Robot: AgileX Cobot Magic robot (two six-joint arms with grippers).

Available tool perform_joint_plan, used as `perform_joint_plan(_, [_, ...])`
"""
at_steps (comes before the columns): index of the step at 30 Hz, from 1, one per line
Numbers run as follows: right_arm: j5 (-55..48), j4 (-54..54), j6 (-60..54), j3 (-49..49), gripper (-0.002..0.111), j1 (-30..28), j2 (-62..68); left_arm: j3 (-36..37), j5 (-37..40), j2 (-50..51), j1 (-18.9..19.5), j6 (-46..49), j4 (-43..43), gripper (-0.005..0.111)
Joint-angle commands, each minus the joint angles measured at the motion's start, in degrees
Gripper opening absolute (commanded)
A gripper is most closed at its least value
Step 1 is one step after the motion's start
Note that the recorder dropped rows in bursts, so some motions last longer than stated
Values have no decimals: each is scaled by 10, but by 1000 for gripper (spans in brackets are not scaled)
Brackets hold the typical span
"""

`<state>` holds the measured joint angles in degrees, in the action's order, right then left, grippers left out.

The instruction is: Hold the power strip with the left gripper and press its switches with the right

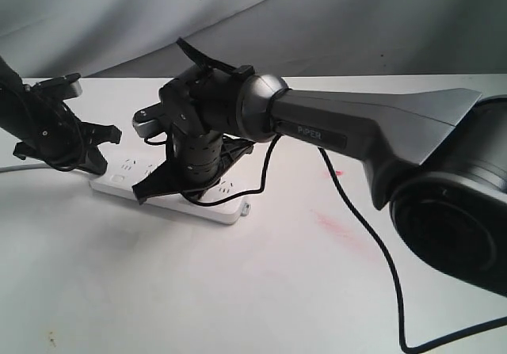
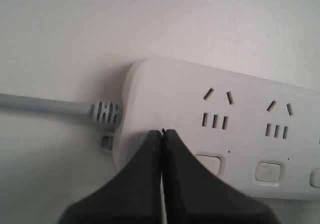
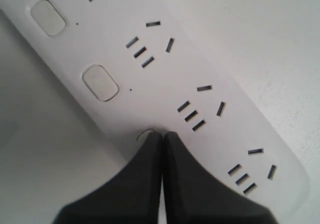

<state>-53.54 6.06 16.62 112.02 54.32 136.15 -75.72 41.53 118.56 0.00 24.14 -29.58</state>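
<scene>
The white power strip (image 1: pixel 224 208) lies flat on the table, its grey cord (image 2: pixel 45 105) leaving one end. My left gripper (image 2: pixel 162 132) is shut, and its closed tips rest on the strip's top near the cord end, beside the first switch (image 2: pixel 209 163). In the exterior view the left gripper (image 1: pixel 97 161) sits over the strip's left end. My right gripper (image 3: pixel 163 134) is shut too, its tips down on a switch (image 3: pixel 144 133) of which only an edge shows. Two more switches (image 3: pixel 100 82) are uncovered. From outside, the right gripper (image 1: pixel 145 193) reaches across the strip's middle.
The white table (image 1: pixel 261 298) carries faint red marks (image 1: pixel 337 229) to the right of the strip. A loose black cable (image 1: pixel 380 251) hangs from the grey PIPER arm (image 1: pixel 348 128) and trails over the table. A grey backdrop stands behind.
</scene>
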Motion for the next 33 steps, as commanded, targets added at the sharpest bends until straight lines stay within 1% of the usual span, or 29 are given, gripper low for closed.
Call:
perform_joint_plan(1, [4,-8,-1,0,0,-1,14,-2,-4,2,0,-1,-1,0])
perform_joint_plan(11, [-37,-8,-1,0,0,0,45,-2,-4,2,0,-1,-1,0])
perform_joint_plan(15, [-39,-2,-1,-9,0,10,53,-2,-4,2,0,-1,-1,0])
perform_joint_plan(22, [-69,58,30,-15,0,25,58,-2,-4,2,0,-1,-1,0])
perform_joint_plan(25, [-83,64,33,-16,0,25,58,-2,-4,2,0,-2,-1,0])
perform_joint_plan(28, [-80,64,32,-16,0,29,58,-2,-4,2,0,-2,-1,0])
perform_joint_plan(33, [-45,63,29,-15,0,29,47,-2,-4,2,0,-2,-1,0])
